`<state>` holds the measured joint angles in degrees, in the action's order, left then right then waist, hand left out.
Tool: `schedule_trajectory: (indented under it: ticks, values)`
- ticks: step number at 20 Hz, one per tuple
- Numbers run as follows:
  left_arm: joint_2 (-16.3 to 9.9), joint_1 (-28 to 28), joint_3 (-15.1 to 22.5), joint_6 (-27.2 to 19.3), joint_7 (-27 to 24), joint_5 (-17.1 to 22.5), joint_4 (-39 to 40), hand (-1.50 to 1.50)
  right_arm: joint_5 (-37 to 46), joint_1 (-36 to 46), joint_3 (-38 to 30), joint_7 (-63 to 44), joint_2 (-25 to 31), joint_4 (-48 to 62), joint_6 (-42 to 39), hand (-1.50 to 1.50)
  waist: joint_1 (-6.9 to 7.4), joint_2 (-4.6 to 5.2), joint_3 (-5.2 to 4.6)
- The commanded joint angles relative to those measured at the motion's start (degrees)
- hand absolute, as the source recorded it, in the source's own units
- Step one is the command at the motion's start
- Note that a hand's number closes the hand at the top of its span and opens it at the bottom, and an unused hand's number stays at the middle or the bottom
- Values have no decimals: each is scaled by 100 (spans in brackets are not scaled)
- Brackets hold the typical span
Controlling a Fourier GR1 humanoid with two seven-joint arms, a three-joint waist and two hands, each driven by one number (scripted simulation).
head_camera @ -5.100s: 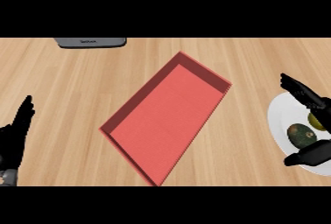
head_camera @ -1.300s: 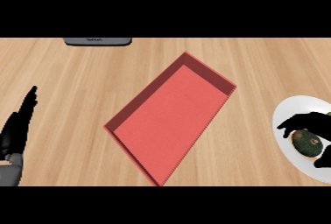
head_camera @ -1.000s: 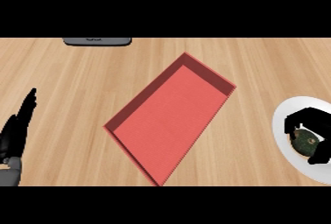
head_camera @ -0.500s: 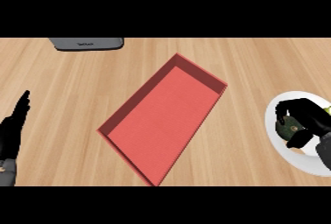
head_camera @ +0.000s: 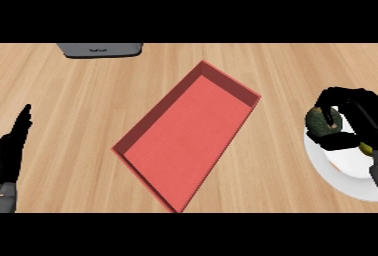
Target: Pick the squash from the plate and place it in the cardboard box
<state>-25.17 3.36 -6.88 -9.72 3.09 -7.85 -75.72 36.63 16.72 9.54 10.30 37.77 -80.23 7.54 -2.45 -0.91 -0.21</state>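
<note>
We work at a light wooden counter (head_camera: 66, 100) seen from steeply above. Our right hand (head_camera: 347, 117) sits at the right edge of the view with its black fingers and thumb curled round the dark green, mottled squash (head_camera: 323, 121), which shows only partly between them; this enclosing hold is what allows the squash to be carried off the round white plate (head_camera: 347, 175). The squash appears to be at the plate's upper left rim, over or just above it; we cannot tell whether it is clear of the plate surface. A small yellowish patch shows near the wrist, too hidden to identify. The shallow red rectangular box (head_camera: 188, 137) lies diagonally at the middle of the counter, open side up and with nothing visible inside, well apart from the plate to its right; it is the only container in view and so we treat it as the target, although it looks red and not like cardboard. Our left hand (head_camera: 15, 147) rests at the left edge, fingers straight and pointing up, holding nothing and kept out of the transfer path. A grey flat object (head_camera: 100, 50) lies at the far edge. We judge the next step to be a lift and a leftward carry over the box's near wall
</note>
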Motion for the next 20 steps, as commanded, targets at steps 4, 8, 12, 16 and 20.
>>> schedule_trajectory:
  ticks: [4,8,12,16,20]
  values:
    - [111,84,149,128,284,-85,-310,0,-264,-324,-34,-974,3,-2317,-797,150,180,61,17]
    - [202,296,157,52,221,-201,-85,0,-397,256,287,-1709,-696,-2522,-1129,150,245,84,17]
    - [124,198,142,117,395,-209,-484,0,-852,911,334,-2860,-1174,-3028,-1708,150,298,69,16]
    - [315,423,143,11,56,-345,65,0,-380,1865,677,-3622,-1982,-2318,-1634,150,302,91,15]
    - [98,354,-38,314,158,-138,-136,0,-369,2602,686,-3774,-2754,-1165,-1420,150,368,101,17]
